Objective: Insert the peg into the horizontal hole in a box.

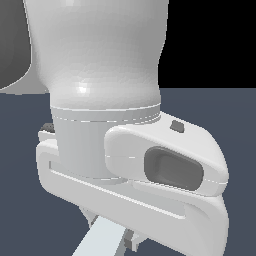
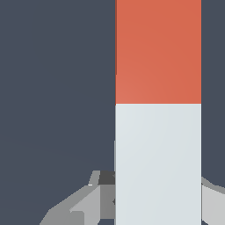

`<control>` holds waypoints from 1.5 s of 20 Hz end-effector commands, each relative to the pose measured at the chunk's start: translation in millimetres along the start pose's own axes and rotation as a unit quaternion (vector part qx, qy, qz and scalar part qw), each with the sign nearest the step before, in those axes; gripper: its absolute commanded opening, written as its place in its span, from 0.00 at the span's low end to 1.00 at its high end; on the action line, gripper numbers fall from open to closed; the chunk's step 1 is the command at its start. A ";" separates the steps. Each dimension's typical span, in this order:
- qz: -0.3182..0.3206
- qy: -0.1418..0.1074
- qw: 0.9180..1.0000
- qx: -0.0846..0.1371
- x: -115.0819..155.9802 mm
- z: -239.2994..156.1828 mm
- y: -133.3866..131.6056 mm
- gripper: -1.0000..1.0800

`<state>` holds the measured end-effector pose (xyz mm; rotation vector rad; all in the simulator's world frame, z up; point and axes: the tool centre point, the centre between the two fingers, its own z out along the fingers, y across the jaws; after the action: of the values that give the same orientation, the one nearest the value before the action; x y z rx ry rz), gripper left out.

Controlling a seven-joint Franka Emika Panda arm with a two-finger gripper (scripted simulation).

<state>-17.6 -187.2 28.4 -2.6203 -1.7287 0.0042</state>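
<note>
Claw fingers (image 2: 83, 204) are seen in the wrist view pressed against both sides of the white half of the peg (image 2: 158, 110), so the claw (image 2: 158, 206) is taken to be pinching the peg. One peg is counted. It is shown as a broad bar, orange-red in its far half and white in the half nearest the claw, with a sharp line between the two colours. Two fingers are counted, one on each side of the bar, each only partly shown at the picture's edge.

In the exterior view, most of the picture is filled by the one white arm (image 1: 100, 75) and its wrist housing. A short length of the peg's white end (image 1: 100, 240) is seen below the hand, slanting down toward the exterior view's left. A plain dark floor (image 1: 210, 110) is seen behind. Neither the box nor the hole is shown in either view.
</note>
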 end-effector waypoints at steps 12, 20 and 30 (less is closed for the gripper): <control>-0.065 0.000 0.998 -0.002 115.8 -31.7 -92.2 0.00; -0.089 0.000 0.996 -0.002 156.4 -43.3 -129.3 0.00; -0.092 0.001 0.996 -0.002 163.0 -45.8 -133.1 0.00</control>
<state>-77.8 14.6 72.1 -2.4503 -1.9624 0.0050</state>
